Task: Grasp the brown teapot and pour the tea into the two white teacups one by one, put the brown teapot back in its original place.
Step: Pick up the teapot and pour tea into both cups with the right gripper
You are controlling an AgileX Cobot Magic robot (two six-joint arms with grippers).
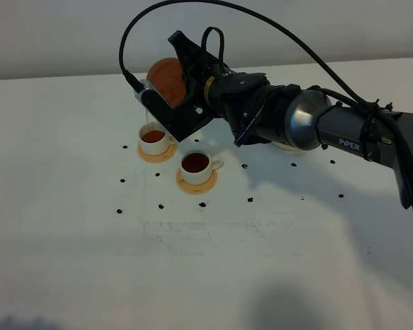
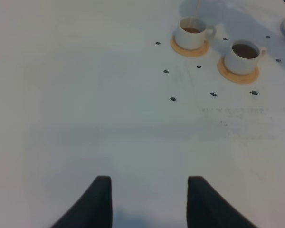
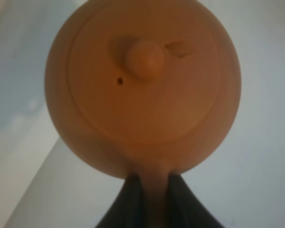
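Note:
My right gripper (image 1: 184, 86) reaches across the table, shut on the handle (image 3: 154, 190) of the brown teapot (image 1: 165, 77). It holds the pot tilted in the air above the left white teacup (image 1: 155, 139). A thin stream of tea (image 1: 148, 121) falls from the spout into that cup, which holds dark tea. The second white teacup (image 1: 196, 164) to its right is full of dark tea. Both teacups show in the left wrist view (image 2: 192, 31) (image 2: 244, 55). The teapot's lid and knob (image 3: 144, 59) fill the right wrist view. My left gripper (image 2: 149, 202) is open and empty above bare table. The cream saucer (image 1: 292, 147) is mostly hidden under the right arm.
Each cup stands on an orange-tan coaster (image 1: 156, 154) (image 1: 196, 183). Small dark marks (image 1: 122, 181) dot the white table (image 1: 213, 261) around the cups. The right arm (image 1: 330, 127) spans the back right of the table, its cable arching overhead.

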